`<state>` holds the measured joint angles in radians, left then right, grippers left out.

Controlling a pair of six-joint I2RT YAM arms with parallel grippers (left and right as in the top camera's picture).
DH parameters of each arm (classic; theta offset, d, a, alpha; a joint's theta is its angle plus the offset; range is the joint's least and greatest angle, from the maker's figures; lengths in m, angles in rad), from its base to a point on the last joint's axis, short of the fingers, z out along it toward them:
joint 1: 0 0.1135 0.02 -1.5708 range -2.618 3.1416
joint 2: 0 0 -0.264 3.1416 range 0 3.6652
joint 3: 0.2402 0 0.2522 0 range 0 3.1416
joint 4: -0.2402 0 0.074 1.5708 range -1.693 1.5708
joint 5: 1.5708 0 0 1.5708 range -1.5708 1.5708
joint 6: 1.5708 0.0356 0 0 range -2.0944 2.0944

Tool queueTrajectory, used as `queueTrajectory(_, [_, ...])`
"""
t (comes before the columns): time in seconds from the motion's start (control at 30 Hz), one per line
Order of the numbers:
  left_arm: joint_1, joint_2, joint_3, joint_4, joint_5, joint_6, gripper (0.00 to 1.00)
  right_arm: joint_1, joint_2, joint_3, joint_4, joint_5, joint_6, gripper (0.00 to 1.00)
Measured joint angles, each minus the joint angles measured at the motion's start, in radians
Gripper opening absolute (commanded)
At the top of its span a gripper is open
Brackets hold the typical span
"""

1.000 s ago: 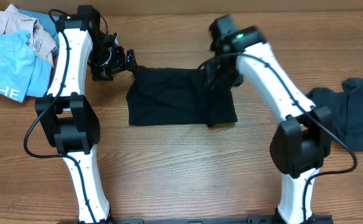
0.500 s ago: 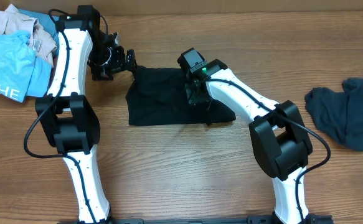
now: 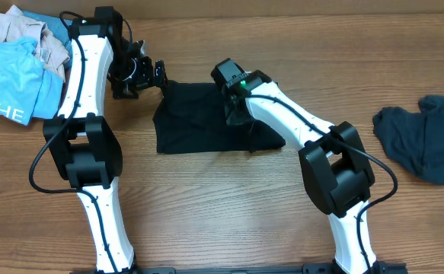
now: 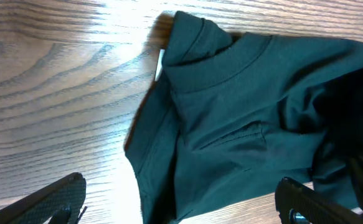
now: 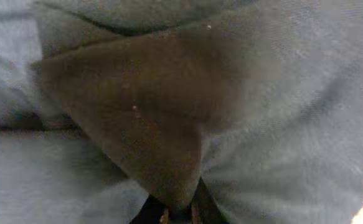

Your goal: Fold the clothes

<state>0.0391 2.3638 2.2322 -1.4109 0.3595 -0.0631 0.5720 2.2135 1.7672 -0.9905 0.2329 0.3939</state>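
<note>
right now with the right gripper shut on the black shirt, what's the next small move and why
Probably lift the right gripper slightly: it is shut on a fold of the black T-shirt mid-garment, while the left gripper hangs open by the collar corner, holding nothing.

The light-blue shirt (image 3: 12, 76) carries white lettering "THE", with what may be "TA" above it.

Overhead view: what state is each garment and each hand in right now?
right hand, shut on the black T-shirt.
left hand, open, at the shirt's collar end.
black T-shirt, partly folded into a rectangle mid-table, one fold pinched.
slate-blue shirt, crumpled, unfolded, far right.
light-blue shirt, unfolded, lettering up, far left.
beige garment, crumpled beside it.
</note>
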Motion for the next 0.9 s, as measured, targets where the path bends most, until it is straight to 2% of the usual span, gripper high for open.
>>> queueTrajectory(0.17, [0.000,0.000,0.000,0.000,0.000,0.013,1.00,0.000,0.005,0.170,-0.065,-0.001,0.105,0.04])
queueTrajectory(0.23, [0.000,0.000,0.000,0.000,0.000,0.014,1.00,-0.001,0.005,0.176,-0.066,-0.011,0.128,0.04])
queueTrajectory(0.27, [0.000,0.000,0.000,-0.001,0.000,0.014,1.00,-0.001,0.005,0.176,-0.067,-0.024,0.138,0.18])
queueTrajectory(0.3, [0.000,0.000,0.000,-0.001,0.000,0.014,1.00,-0.001,0.005,0.176,-0.066,-0.031,0.142,0.25])
queueTrajectory(0.5, [0.000,0.000,0.000,-0.007,0.000,0.015,1.00,-0.003,0.006,0.176,-0.054,-0.112,0.155,0.29])
queueTrajectory(0.57, [0.000,0.000,0.000,-0.007,0.000,0.015,1.00,-0.018,0.005,0.200,-0.113,-0.109,0.155,0.40])
queueTrajectory(0.63, [0.000,0.000,0.000,-0.008,0.000,0.015,1.00,-0.097,-0.007,0.289,-0.194,-0.106,0.139,0.39])
queueTrajectory(0.73, [0.000,0.000,0.000,-0.007,0.000,0.015,1.00,-0.212,-0.030,0.294,-0.272,-0.130,0.108,0.36])
queueTrajectory(0.8, [0.000,0.000,0.000,-0.007,0.000,0.015,1.00,-0.274,-0.035,0.211,-0.234,-0.185,0.090,0.34])
queueTrajectory(0.9, [0.000,0.000,0.000,-0.007,0.000,0.015,1.00,-0.258,-0.037,0.006,-0.042,-0.327,0.060,0.33])
